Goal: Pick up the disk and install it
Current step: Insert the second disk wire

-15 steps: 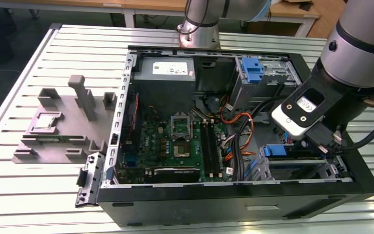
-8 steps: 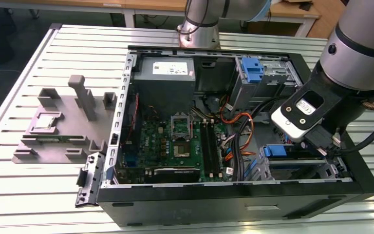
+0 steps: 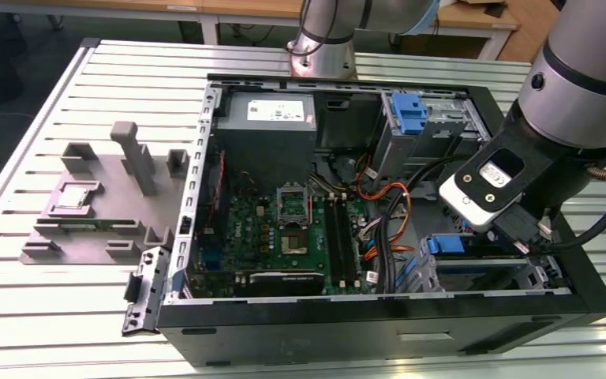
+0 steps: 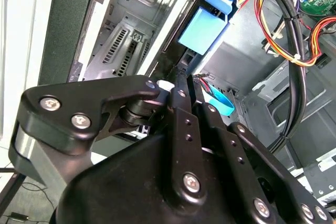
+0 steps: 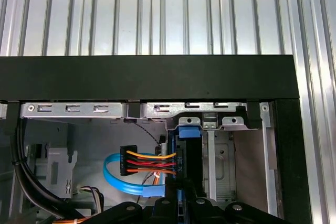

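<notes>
Gripper (image 3: pixel 529 241) is down inside the open PC case (image 3: pixel 387 324), at the lower drive bay (image 3: pixel 482 264) on the exterior view's right. The disk (image 5: pixel 188 153) stands on edge in that bay in the first wrist view, blue caddy tab toward the case wall; it looks at least partly slid into its slot. Fingers (image 4: pixel 181 90) are drawn close together at the caddy edge, looks like they're pinching it, but the contact itself is hidden, so can't tell for sure

Risks:
- SATA/power cable bundle (image 5: pixel 149 163) sits just beside the caddy, so it could get pinched or snag the disk as it seats
- slight tilt of the caddy against the bay rails would jam it
- wrist body is close to the case rim, so contact is possible

Contents: case holds motherboard (image 3: pixel 282 229), power supply (image 3: pixel 271 114), upper bay with another blue caddy (image 3: pixel 409 110). Grey fixture tray (image 3: pixel 98 197) on the worktop (image 3: pixel 29 316) holds a CPU (image 3: pixel 76 196)
</notes>
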Robot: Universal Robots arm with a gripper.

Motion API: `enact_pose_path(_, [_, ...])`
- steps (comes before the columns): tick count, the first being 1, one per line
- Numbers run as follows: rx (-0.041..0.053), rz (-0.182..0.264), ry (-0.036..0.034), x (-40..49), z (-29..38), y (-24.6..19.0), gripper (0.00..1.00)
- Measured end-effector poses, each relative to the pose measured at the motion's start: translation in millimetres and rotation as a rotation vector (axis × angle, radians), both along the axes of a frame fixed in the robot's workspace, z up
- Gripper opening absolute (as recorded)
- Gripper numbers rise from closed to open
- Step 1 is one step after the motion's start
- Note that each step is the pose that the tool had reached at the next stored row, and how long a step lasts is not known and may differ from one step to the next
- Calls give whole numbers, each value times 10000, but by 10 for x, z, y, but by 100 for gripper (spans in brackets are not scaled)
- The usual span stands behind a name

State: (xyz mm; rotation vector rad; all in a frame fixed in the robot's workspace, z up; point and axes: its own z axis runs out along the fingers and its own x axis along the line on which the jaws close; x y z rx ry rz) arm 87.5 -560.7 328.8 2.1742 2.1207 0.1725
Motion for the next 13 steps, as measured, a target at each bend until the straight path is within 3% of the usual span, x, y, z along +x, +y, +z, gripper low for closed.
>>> enact_pose_path(5, [2, 0, 0, 0, -1, -1, 17])
enact_pose_path(6, [2, 0, -1, 0, -1, -1, 24])
enact_pose_path(7, [3, 0, 0, 0, 0, -1, 24])
enact_pose_path(13, [3, -2, 0, 0, 107, -1, 24])
